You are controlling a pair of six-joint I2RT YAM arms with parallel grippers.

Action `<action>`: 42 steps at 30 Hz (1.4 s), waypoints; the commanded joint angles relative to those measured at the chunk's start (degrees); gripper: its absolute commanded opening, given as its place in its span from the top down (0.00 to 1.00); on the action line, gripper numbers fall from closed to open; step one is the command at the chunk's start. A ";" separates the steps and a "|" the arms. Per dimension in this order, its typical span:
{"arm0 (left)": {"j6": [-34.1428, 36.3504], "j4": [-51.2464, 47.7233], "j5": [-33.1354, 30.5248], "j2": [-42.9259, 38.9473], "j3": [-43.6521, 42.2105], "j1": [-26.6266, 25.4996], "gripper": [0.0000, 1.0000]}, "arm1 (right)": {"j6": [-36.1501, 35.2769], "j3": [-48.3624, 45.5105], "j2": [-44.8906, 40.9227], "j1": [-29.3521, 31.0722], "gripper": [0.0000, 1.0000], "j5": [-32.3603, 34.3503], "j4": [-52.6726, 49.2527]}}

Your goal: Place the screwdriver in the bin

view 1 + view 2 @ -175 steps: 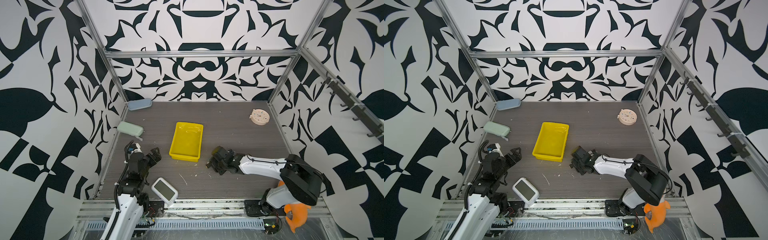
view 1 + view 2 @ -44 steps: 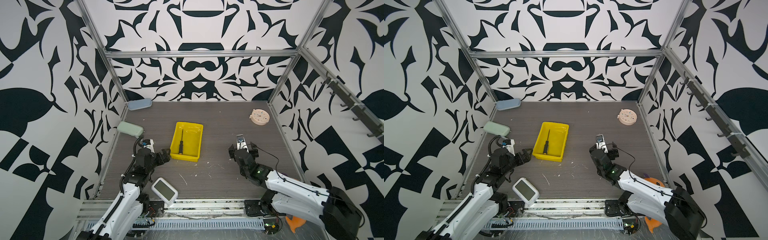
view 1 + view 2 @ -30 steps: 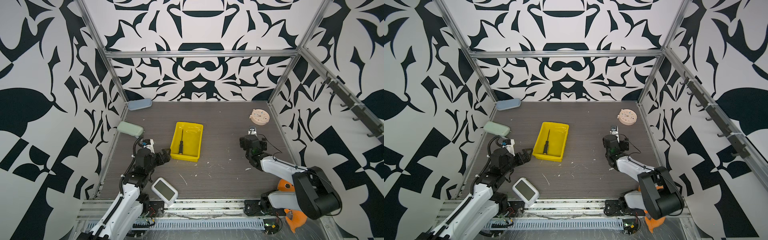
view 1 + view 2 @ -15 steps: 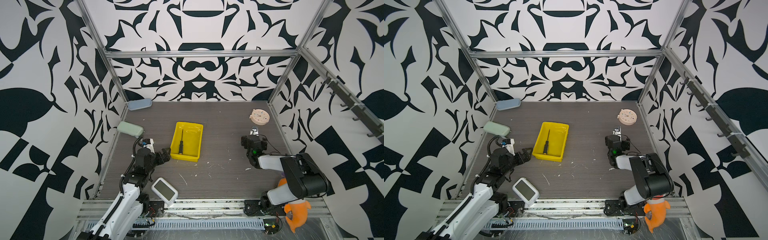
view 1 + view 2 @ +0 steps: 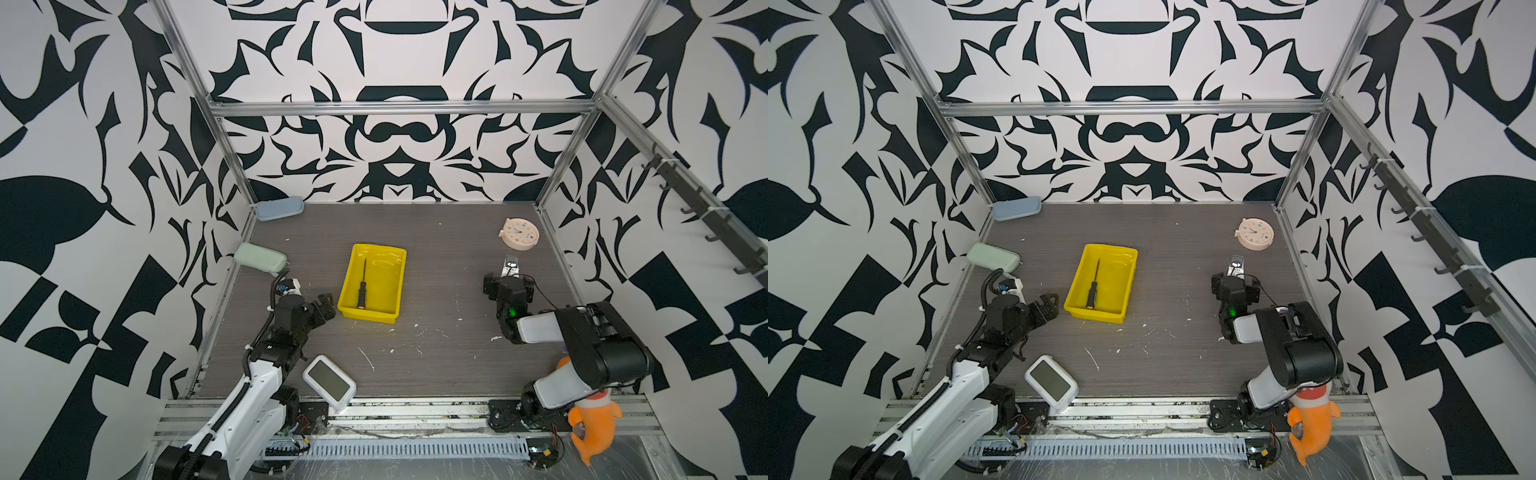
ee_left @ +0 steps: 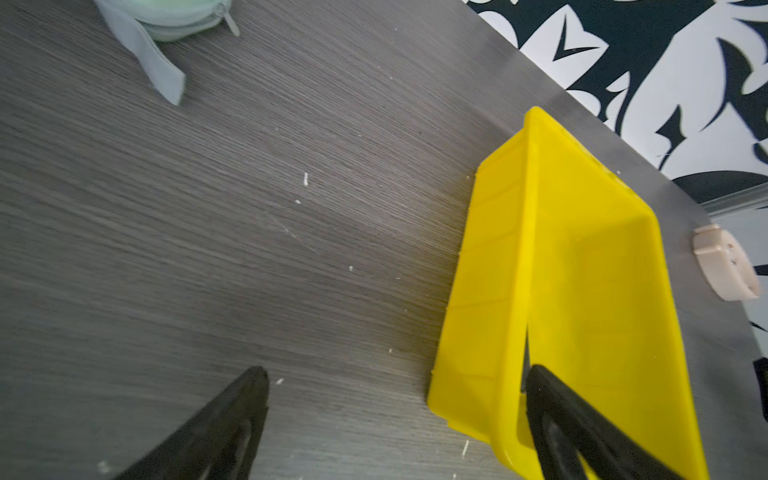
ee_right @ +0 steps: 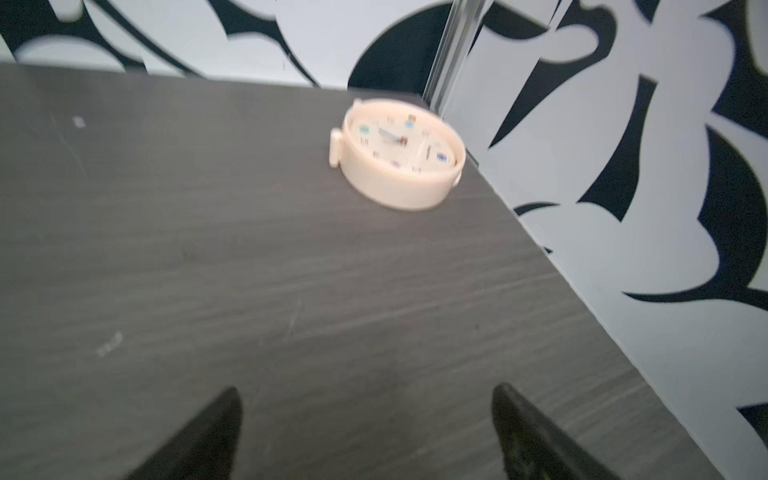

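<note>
Well, in both top views the screwdriver [image 5: 362, 286] [image 5: 1093, 286] is lying flat inside the bin [image 5: 386, 278] [image 5: 1119, 278], along its left side, with its yellow end pointing to the front. The bin is sitting in the middle of the table [image 5: 436, 353]. The left gripper [image 5: 326, 306] [image 5: 1049, 305] is hanging just beside the bin's front left corner, and its fingers are standing apart with nothing between them. The right gripper [image 5: 509, 280] [image 5: 1235, 282] is hanging well off to the right, near the clock [image 5: 519, 234], with its fingers apart and gripping nothing.

Next, the left wrist view is showing two black fingers [image 6: 224, 424] spread wide. One is hanging over bare table and one is covering a corner of the bin [image 6: 582, 291]; I cannot tell if it is touching.

Last, the right wrist view is showing fingers [image 7: 208, 436] spread wide over bare table, and the clock [image 7: 401, 153] is lying face up by the wall.
</note>
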 commanded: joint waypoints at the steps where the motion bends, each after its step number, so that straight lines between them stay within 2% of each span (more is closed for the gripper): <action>1: 5.61 -2.89 -7.85 -0.86 5.79 -0.14 0.01 | -0.33 -0.03 -0.34 -0.19 0.00 -1.00 5.51; 5: 15.20 1.26 -16.29 -0.81 7.22 -0.19 0.01 | -0.76 0.28 -0.44 -0.03 0.00 -1.50 4.88; 9: 21.59 16.87 -21.81 0.31 1.67 -0.19 0.01 | -0.68 0.02 -0.38 -0.03 0.00 -1.46 5.33; 13: 30.50 34.86 -19.03 5.05 -4.65 0.26 0.01 | -0.70 0.11 -0.33 -0.06 0.00 -1.58 5.27; 23: 45.63 30.63 -11.38 25.58 6.05 3.28 0.01 | -0.84 0.20 -0.37 -0.07 0.00 -1.65 5.23; 27: 41.01 36.76 -12.66 33.36 7.72 5.00 0.01 | -0.86 0.20 -0.39 -0.04 0.00 -1.68 5.12; 29: 36.66 40.41 -10.75 35.39 7.62 6.55 0.01 | -0.86 0.20 -0.37 -0.06 0.00 -1.75 5.13; 33: 35.51 41.92 -7.51 38.45 8.15 8.94 0.01 | -0.80 0.20 -0.33 0.01 0.00 -1.77 5.14; 39: 28.08 55.71 -5.65 42.56 2.19 15.24 0.01 | -0.86 0.26 -0.26 0.01 0.00 -1.81 5.06; 41: 27.36 63.34 -6.78 45.13 0.33 15.89 0.01 | -0.95 0.37 -0.30 0.01 0.00 -1.82 5.03; 42: 27.18 62.23 -6.61 44.53 0.58 15.89 0.01 | -0.93 0.36 -0.29 -0.03 0.00 -1.82 5.03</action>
